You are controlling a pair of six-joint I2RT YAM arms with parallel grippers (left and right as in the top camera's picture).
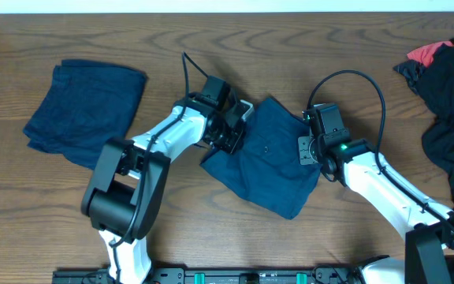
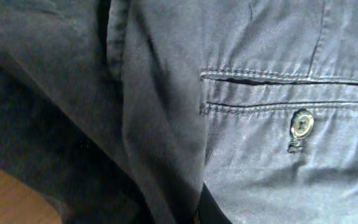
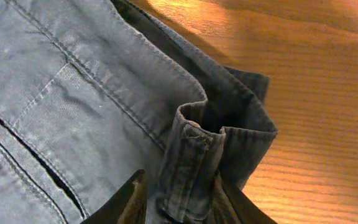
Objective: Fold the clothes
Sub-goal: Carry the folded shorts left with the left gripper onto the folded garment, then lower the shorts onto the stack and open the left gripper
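Dark navy shorts [image 1: 270,154] lie in the middle of the table, partly folded. My left gripper [image 1: 228,130] is at their left edge; in the left wrist view the cloth [image 2: 253,81] with a buttoned back pocket fills the frame and wraps one dark finger [image 2: 210,211], shut on a fold. My right gripper [image 1: 312,134] is at the shorts' right edge. In the right wrist view its two fingers [image 3: 182,202] are part open around the bunched cloth [image 3: 188,162]. A second pair of navy shorts [image 1: 85,106] lies folded at the far left.
A pile of black clothing with a red piece [image 1: 448,95] lies at the right edge of the table. Bare wooden tabletop [image 1: 211,47] lies between the garments.
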